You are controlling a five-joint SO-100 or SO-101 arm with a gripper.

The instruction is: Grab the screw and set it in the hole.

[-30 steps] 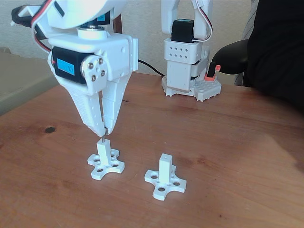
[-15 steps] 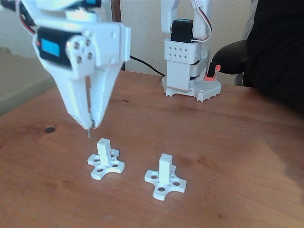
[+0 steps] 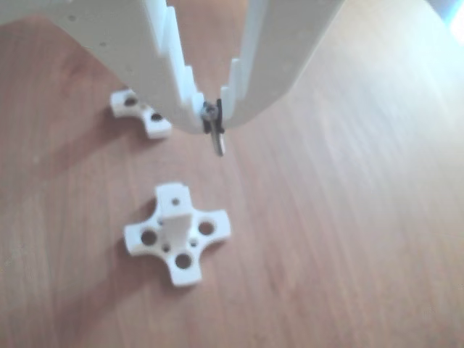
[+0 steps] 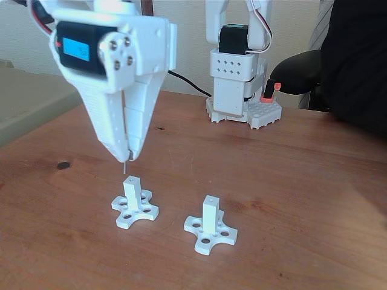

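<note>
The hand hangs above the table with its 2 white fingers pinched nearly together on the screw, which points down out of the tips as a thin silvery sliver. In the other view the hand shows the screw gripped by its head, the shank sticking out below and slightly tilted. In the fixed view the screw tip sits a little above, and slightly to the left of, the top of the left white post, not touching it; the hole in that post's top face is a faint dark dot. A 2nd white post on its cross-shaped base stands to the right, well apart from the hand. A 2nd robot base stands at the far edge of the table.
</note>
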